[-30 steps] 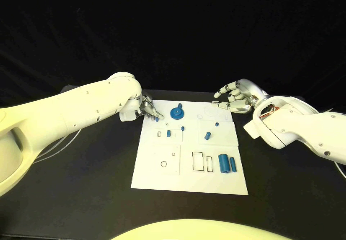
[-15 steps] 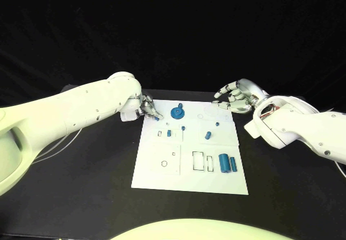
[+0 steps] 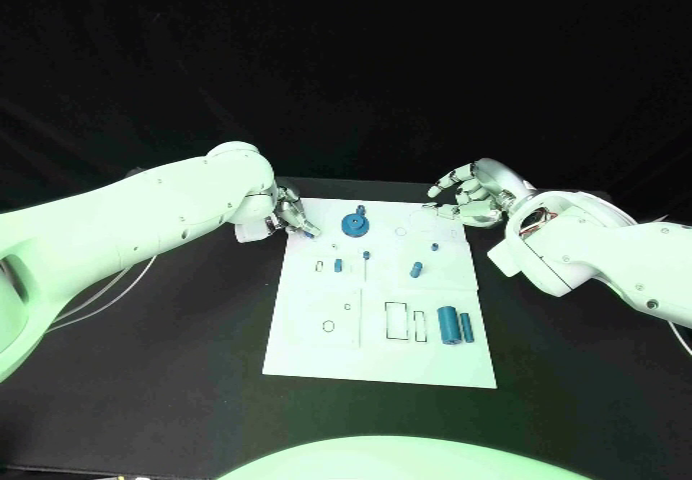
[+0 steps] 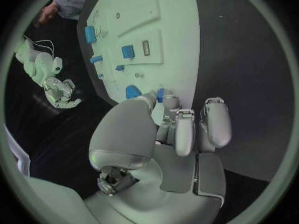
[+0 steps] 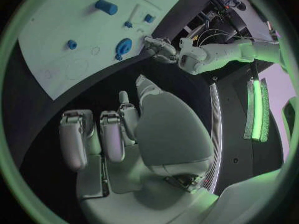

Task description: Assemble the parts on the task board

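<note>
The white task board [image 3: 382, 352] lies in the middle of the black table. My left hand [image 3: 290, 214] hovers at its far left corner and pinches a small blue part [image 4: 160, 94] between thumb and fingertip. Close to it a blue gear with a peg [image 3: 355, 224] stands on the board. Small blue pieces [image 3: 415, 269] sit mid-board, and two blue cylinders [image 3: 456, 326] lie near the right edge. My right hand [image 3: 469, 196] hangs over the far right corner with its fingers loosely curled and apart, holding nothing. In the right wrist view the gear [image 5: 123, 46] and my left hand [image 5: 159, 48] appear together.
Black outlines of slots [image 3: 404, 323] are printed on the near half of the board. Dark table surface [image 3: 173, 340] surrounds the board on all sides. My white left forearm [image 3: 137, 225] stretches across the table's left side.
My left hand has drawn slightly back toward the board's far left corner, still holding the small blue part. The right hand has stayed put.
</note>
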